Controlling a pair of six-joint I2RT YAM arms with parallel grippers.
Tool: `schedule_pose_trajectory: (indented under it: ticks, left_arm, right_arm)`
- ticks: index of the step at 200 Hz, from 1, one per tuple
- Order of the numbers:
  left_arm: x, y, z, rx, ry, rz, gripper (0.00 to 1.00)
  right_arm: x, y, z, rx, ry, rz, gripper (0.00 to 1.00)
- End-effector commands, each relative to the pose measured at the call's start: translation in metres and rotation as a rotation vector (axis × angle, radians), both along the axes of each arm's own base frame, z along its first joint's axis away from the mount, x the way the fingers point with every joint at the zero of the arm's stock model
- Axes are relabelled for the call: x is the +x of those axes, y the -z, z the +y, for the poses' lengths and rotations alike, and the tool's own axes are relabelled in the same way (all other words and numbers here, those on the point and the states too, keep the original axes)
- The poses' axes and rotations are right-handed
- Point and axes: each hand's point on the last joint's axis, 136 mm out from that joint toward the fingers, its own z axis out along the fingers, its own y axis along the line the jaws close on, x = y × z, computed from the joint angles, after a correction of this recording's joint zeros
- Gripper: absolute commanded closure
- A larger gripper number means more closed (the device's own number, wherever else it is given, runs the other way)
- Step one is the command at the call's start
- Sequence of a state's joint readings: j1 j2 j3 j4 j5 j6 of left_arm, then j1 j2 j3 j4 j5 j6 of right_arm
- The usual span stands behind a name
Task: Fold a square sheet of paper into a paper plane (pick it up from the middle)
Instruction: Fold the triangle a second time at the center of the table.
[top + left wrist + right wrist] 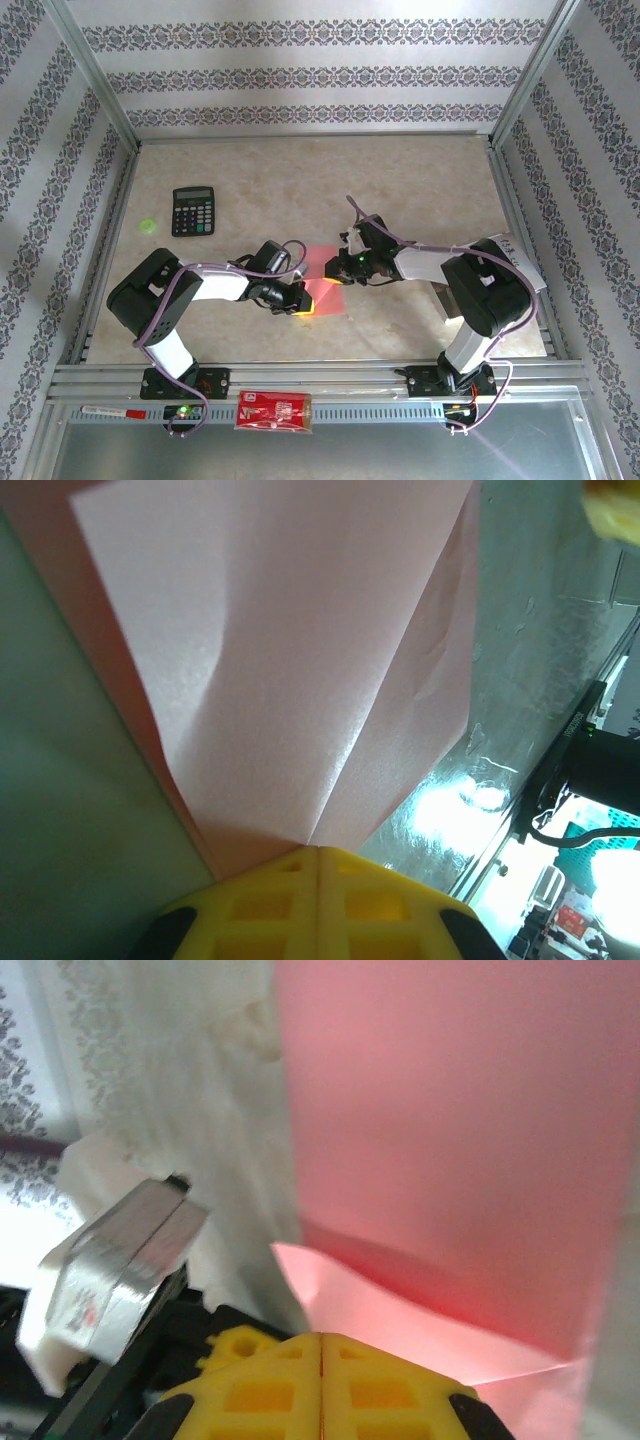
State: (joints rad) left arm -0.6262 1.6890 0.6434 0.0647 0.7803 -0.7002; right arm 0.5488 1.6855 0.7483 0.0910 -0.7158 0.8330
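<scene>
We see the pink sheet of paper (325, 285) on the worktop (420, 190) between the left tool (318, 852), which pinches its edge with the crease running straight ahead, and the right tool (321, 1338), pressed together and seemingly nipping a lifted fold just ahead, both equally near.

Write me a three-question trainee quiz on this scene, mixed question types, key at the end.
1. True or false: the left fingers are shut on the pink sheet.
2. Which black object lies on the table, far-left part? A) calculator B) scissors C) mug
3. Fill in: the red packet lies at the near edge, between the two arm ____.
Key: 1 true; 2 A; 3 bases.
</scene>
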Motion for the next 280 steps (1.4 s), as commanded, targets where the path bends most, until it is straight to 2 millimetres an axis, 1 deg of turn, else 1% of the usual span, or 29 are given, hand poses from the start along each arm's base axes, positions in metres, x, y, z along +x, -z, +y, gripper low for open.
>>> schedule_pose_trajectory:
  ticks: [1,35,73,108,134,162,202,233,280]
  left_arm:
    - [-0.023,0.042,0.029,0.159,-0.013,0.09,1.0]
    - [-0.022,0.042,0.029,0.161,-0.012,0.09,1.0]
    - [-0.023,0.042,0.03,0.166,-0.007,0.089,1.0]
    - [-0.023,0.041,0.032,0.171,-0.008,0.087,1.0]
    - [-0.024,0.041,0.033,0.177,-0.007,0.089,1.0]
    - [-0.027,0.046,0.039,0.218,0.007,0.098,1.0]
    - [-0.038,0.058,0.05,0.268,0.023,0.129,1.0]
    - [-0.041,0.06,0.053,0.276,0.024,0.136,1.0]
    - [-0.045,0.064,0.056,0.291,0.032,0.145,1.0]
  right_arm:
    - [-0.021,0.008,0.005,-0.027,-0.008,0.036,0.93]
    - [-0.032,0.017,0.011,-0.048,-0.007,0.055,0.96]
    - [-0.041,0.028,0.018,-0.058,-0.01,0.071,0.97]
    - [-0.046,0.035,0.023,-0.058,-0.018,0.083,0.98]
    - [-0.045,0.041,0.021,-0.073,-0.016,0.089,0.98]
    - [-0.037,0.045,0.009,-0.096,0.004,0.086,0.99]
    - [-0.022,0.051,-0.01,-0.135,0.032,0.079,1.0]
    - [-0.009,0.056,-0.024,-0.157,0.061,0.07,1.0]
    - [0.012,0.055,-0.038,-0.165,0.099,0.051,1.0]
